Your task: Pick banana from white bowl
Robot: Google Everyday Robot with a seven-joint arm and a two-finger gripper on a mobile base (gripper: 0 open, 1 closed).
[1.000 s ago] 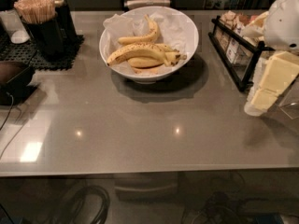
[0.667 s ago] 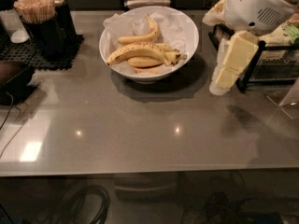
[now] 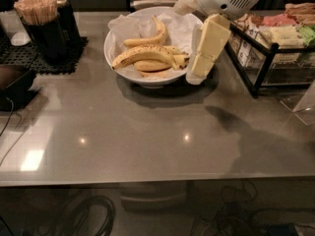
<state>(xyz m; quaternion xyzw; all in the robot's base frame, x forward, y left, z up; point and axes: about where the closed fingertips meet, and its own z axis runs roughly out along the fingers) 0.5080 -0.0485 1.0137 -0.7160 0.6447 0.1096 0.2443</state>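
Hand [image 3: 197, 77] shifted to white bowl [image 3: 147, 78] rim (nr banana [image 3: 142, 55]).

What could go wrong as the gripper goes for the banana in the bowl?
1. The gripper hangs at the rim of the bowl, so lowering here could hit the rim and shove the bowl.
2. The banana lies against other bananas, so a grasp may catch the wrong one.
3. The crumpled paper could get pinched too.

Banana [image 3: 145, 55] in white bowl [image 3: 109, 57]; tool [image 3: 197, 73] at bowl's right rim.
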